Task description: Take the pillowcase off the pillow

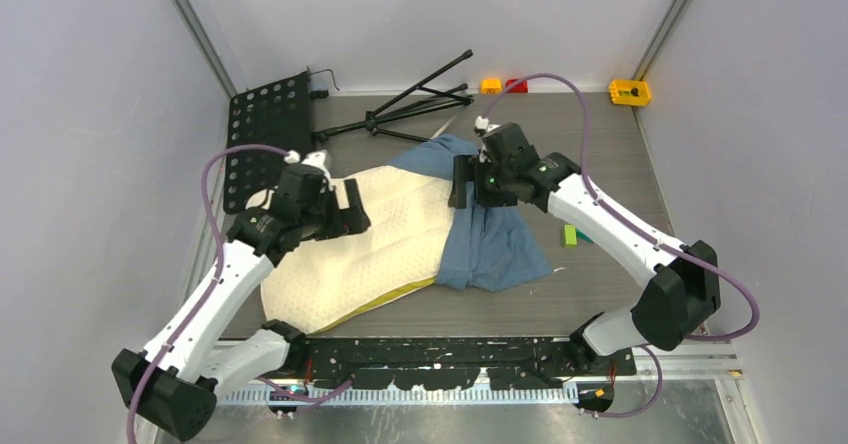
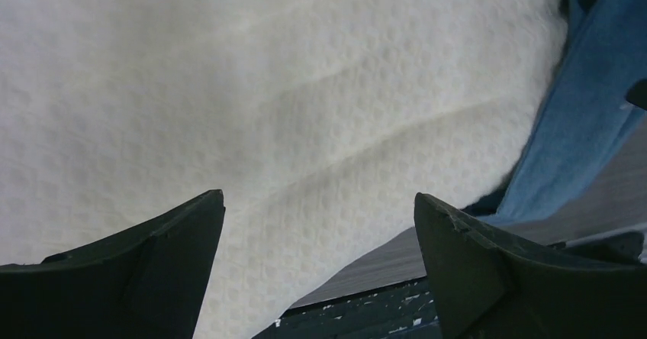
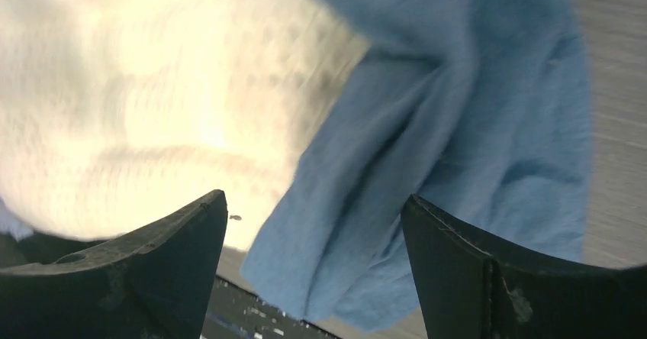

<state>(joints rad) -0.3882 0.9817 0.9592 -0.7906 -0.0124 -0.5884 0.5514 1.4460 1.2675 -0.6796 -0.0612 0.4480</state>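
The cream quilted pillow (image 1: 360, 249) with yellow piping lies on the table left of centre, mostly bare. The dusty blue pillowcase (image 1: 490, 244) is bunched over its right end and spreads onto the table. My left gripper (image 1: 352, 207) is open above the pillow's upper left part; the left wrist view shows the pillow (image 2: 290, 102) between the spread fingers and the pillowcase (image 2: 587, 102) at right. My right gripper (image 1: 464, 181) is open and empty above the pillow's right end. In the right wrist view the pillowcase (image 3: 450, 125) hangs below the spread fingers beside the pillow (image 3: 152, 87).
A black perforated plate (image 1: 268, 129) and a folded black stand (image 1: 415, 104) lie at the back. Small yellow and red blocks (image 1: 630, 91) sit at the back edge. A green block (image 1: 569, 234) lies right of the pillowcase.
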